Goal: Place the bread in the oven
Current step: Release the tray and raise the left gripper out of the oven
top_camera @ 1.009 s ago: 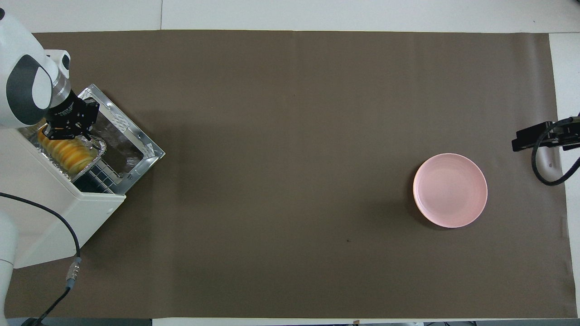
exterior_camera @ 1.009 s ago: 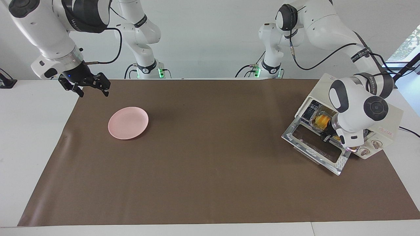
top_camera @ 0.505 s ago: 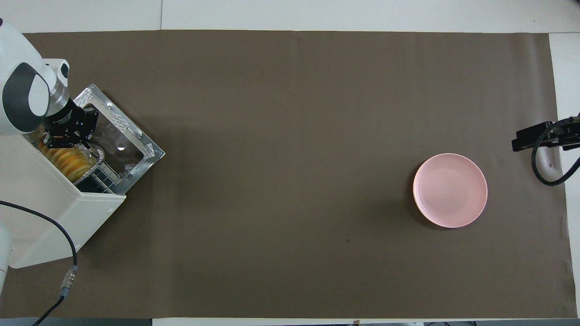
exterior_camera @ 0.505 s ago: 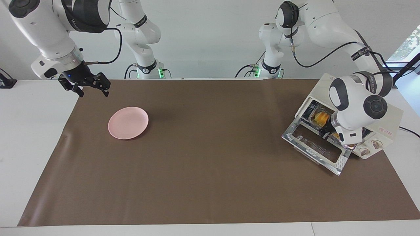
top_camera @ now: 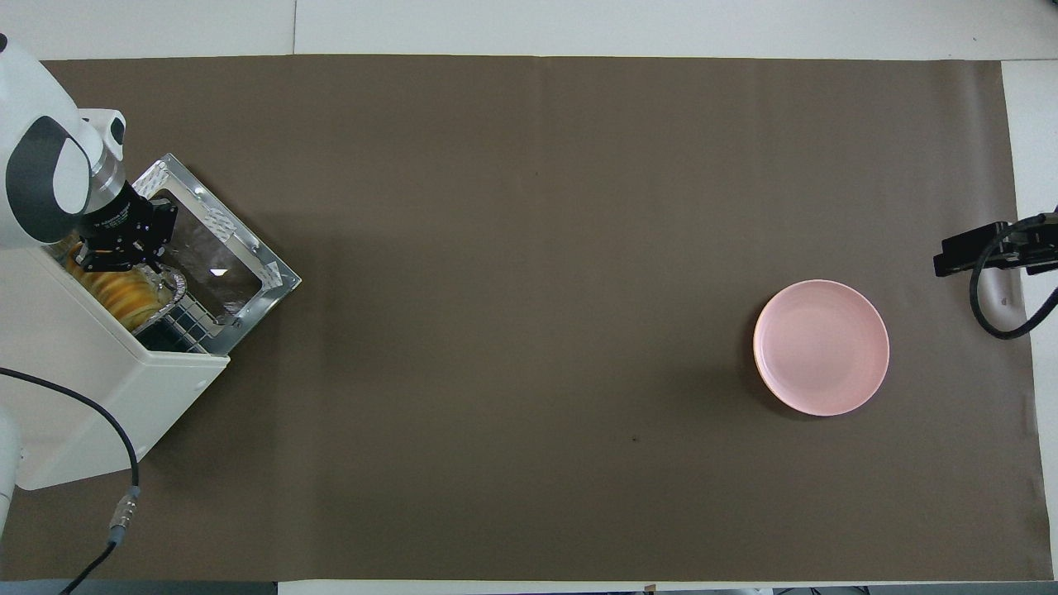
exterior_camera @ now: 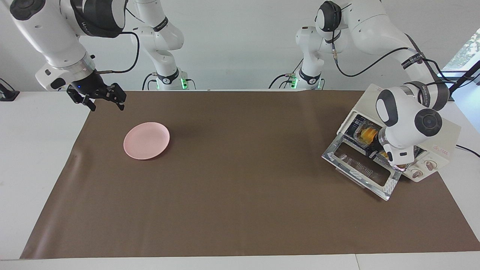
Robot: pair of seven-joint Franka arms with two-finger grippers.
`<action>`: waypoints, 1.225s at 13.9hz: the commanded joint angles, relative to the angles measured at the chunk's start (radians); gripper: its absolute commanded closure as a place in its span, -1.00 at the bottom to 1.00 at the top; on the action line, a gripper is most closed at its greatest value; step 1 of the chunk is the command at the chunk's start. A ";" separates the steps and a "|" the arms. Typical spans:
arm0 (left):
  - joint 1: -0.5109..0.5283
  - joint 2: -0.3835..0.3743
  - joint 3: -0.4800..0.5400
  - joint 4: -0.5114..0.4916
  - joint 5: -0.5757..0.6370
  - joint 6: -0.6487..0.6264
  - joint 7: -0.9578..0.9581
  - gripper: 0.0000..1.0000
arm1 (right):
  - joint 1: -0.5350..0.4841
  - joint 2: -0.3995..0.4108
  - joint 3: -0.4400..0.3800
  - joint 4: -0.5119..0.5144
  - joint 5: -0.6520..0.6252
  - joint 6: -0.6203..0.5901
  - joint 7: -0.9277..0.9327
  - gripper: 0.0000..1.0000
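At the upper left of the facing view, the right arm waits. Its right tool point(exterior_camera: 99, 98) hangs over the corner of the brown paper mat point(exterior_camera: 240, 210) where it meets the bare white desk point(exterior_camera: 33, 157), fingers spread and holding nothing. It is parked well apart from the work, probably so that it stays out of the way.

Just below it in the frame, the round pink plastic plate point(exterior_camera: 146, 140) lies flat on the mat with nothing on it.

At the right edge of the same view stands the cream-white boxy toaster oven point(exterior_camera: 446, 131), turned at an angle. Its metal-framed glass door point(exterior_camera: 360, 170) is folded down flat, so the mouth is free to take the load. The 2 round knobs sit beside the opening.

The ridged yellow-orange bread loaf point(exterior_camera: 366, 135) rests in a crinkled silver foil tray point(top_camera: 175, 291) that is already mostly inside the cavity. In the overhead view only the tray's outer end shows past the oven's top.

The left tool point(exterior_camera: 373, 153) reaches down over the open door to the tray's outer end, apparently to slide it home. I cannot tell whether it is clenched on the foil rim or merely pressing it.
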 commanded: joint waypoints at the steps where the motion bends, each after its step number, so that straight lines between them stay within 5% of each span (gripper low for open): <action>1: -0.010 -0.041 0.001 -0.054 0.023 0.007 0.010 0.58 | -0.002 -0.020 -0.001 -0.019 -0.015 -0.008 -0.019 -1.00; 2: -0.011 -0.041 0.001 -0.054 0.023 0.009 0.007 -0.01 | -0.002 -0.020 -0.001 -0.019 -0.015 -0.008 -0.019 -1.00; 3: -0.013 -0.041 0.001 -0.054 0.022 0.012 0.007 -0.98 | -0.002 -0.020 -0.001 -0.019 -0.015 -0.008 -0.019 -1.00; 17: -0.094 -0.034 -0.005 0.037 0.083 0.007 0.016 -1.00 | -0.002 -0.020 -0.001 -0.019 -0.015 -0.008 -0.019 -1.00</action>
